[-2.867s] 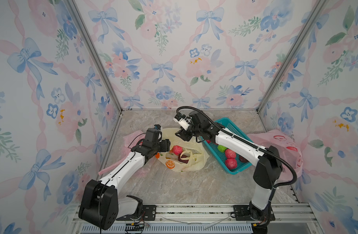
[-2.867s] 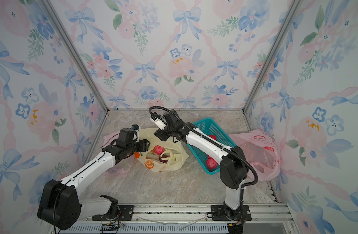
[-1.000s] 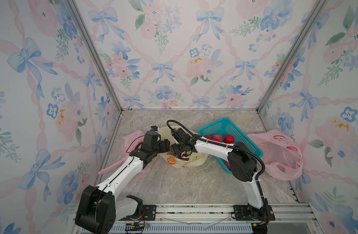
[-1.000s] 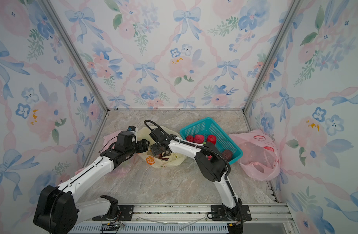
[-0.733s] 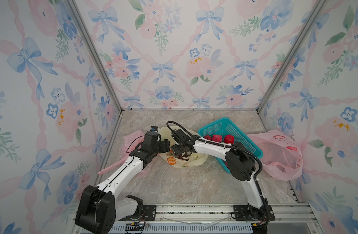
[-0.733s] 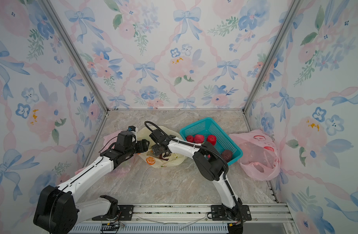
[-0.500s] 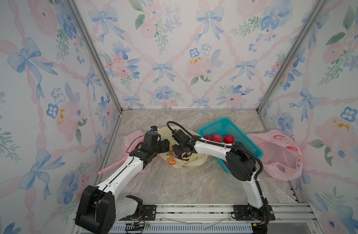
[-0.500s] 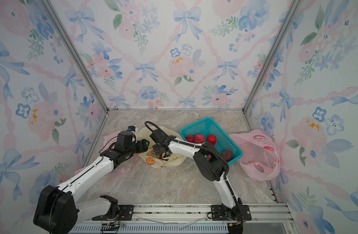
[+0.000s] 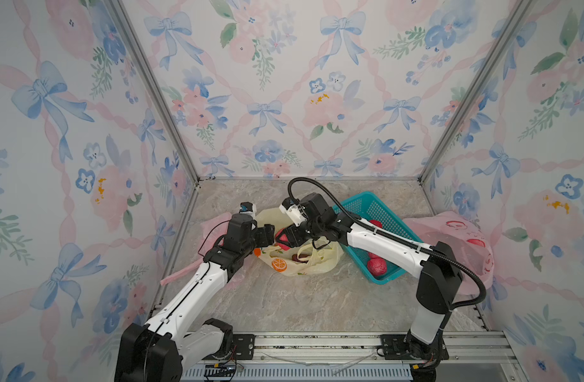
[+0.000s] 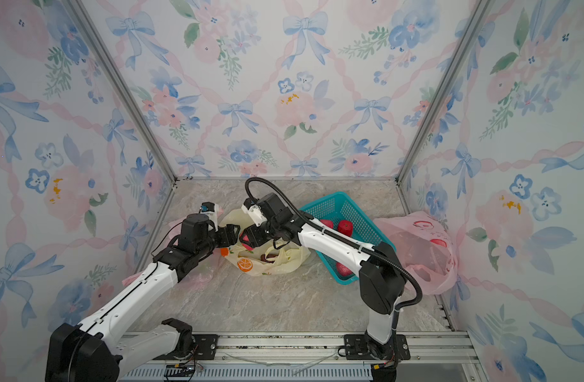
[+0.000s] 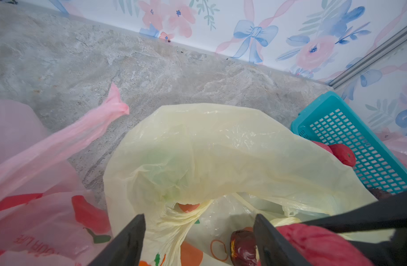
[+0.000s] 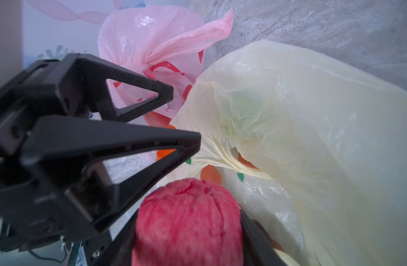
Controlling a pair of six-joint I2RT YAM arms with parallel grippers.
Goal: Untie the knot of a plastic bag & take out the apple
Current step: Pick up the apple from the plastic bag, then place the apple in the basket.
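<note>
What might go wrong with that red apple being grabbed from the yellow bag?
The apple could slip from the right hand back into the yellow bag. The left hand is open, not gripping the bag, so plastic might drag along. The two hands are very close and could bump.

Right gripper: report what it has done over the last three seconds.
The right gripper dropped from above the yellow bag into it and closed on the red apple. The left gripper stayed open at the bag's twisted handle.

White arms (image 9: 198, 287), black joints, corrugated cable (image 9: 299, 179)
</note>
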